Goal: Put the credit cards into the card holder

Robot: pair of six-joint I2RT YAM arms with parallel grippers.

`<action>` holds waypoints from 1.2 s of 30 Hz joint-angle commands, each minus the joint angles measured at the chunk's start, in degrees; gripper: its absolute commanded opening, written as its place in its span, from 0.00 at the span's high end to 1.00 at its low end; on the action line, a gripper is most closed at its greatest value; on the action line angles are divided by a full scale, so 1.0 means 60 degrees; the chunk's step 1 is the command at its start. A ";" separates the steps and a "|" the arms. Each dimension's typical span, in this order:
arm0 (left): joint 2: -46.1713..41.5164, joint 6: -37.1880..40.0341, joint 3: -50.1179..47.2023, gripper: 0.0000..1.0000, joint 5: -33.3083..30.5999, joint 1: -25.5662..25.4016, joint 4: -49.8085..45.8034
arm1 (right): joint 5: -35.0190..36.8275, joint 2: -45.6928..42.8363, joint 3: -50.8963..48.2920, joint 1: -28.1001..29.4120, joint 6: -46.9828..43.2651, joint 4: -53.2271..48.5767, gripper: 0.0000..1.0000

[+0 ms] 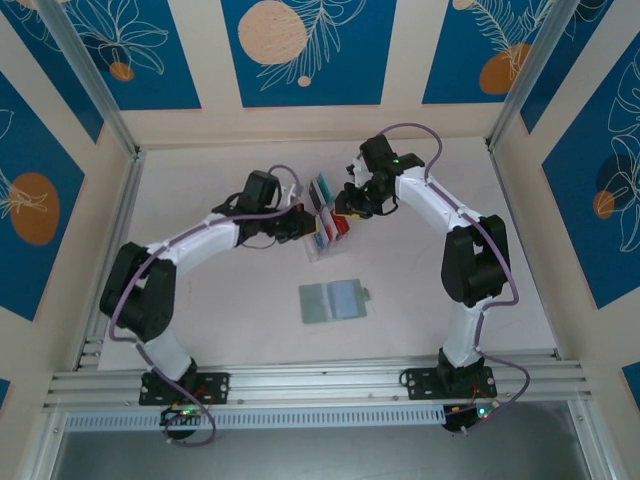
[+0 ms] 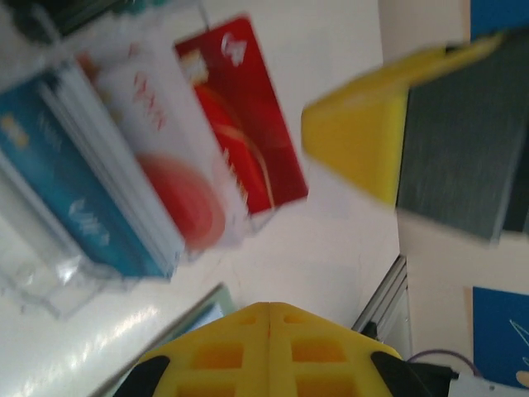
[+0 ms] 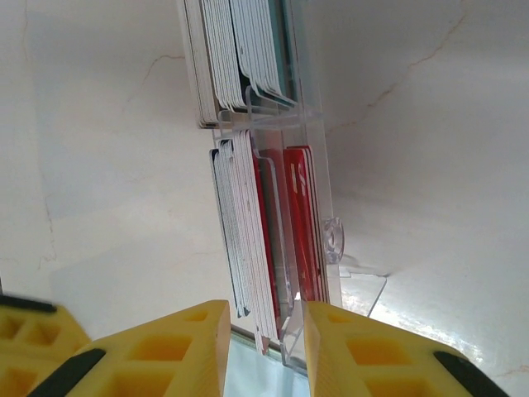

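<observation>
The credit cards (image 1: 326,215) stand on edge in a clear slotted rack (image 1: 322,245) at mid-table. In the left wrist view I see a red card (image 2: 244,116), a white card with a red disc (image 2: 165,157) and a blue one (image 2: 66,190). My right gripper (image 1: 350,203) hangs at the rack's right side, open, its fingertips (image 3: 355,347) on either side of the top edges of the white and red cards (image 3: 264,240). My left gripper (image 2: 269,308) is shut and empty just left of the rack. The card holder (image 1: 333,300) lies open and flat nearer the arms.
The clear rack (image 3: 335,236) has two rows of slots, with darker cards (image 3: 248,50) in the far row. An aluminium rail (image 1: 320,380) runs along the near table edge. Bare white table lies around the card holder.
</observation>
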 commanded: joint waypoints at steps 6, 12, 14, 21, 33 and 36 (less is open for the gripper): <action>0.1815 -0.0358 0.1901 1.00 0.0492 0.0185 -0.0400 | 0.0080 -0.0149 -0.0352 0.0024 0.0092 -0.0015 0.70; 0.2448 -0.0402 0.2590 1.00 0.0675 0.0193 -0.0453 | 0.0092 -0.0183 -0.0564 0.0008 0.0085 0.0098 0.68; 0.2625 -0.0456 0.2720 1.00 0.0742 0.0192 -0.0429 | -0.0022 -0.0091 -0.0584 0.0016 0.0100 0.0128 0.68; 0.3034 -0.0433 0.3010 1.00 0.0856 0.0193 -0.0466 | 0.0355 -0.0360 -0.0729 0.0007 0.0187 0.0232 0.68; 0.3327 -0.0275 0.3084 1.00 0.0832 0.0185 -0.0638 | 0.0766 -0.0612 -0.0948 0.0003 0.0136 0.0161 0.66; 0.3342 -0.0230 0.3084 1.00 0.0817 0.0192 -0.0708 | 0.0780 -0.0511 -0.0880 -0.0008 0.0130 0.0111 0.65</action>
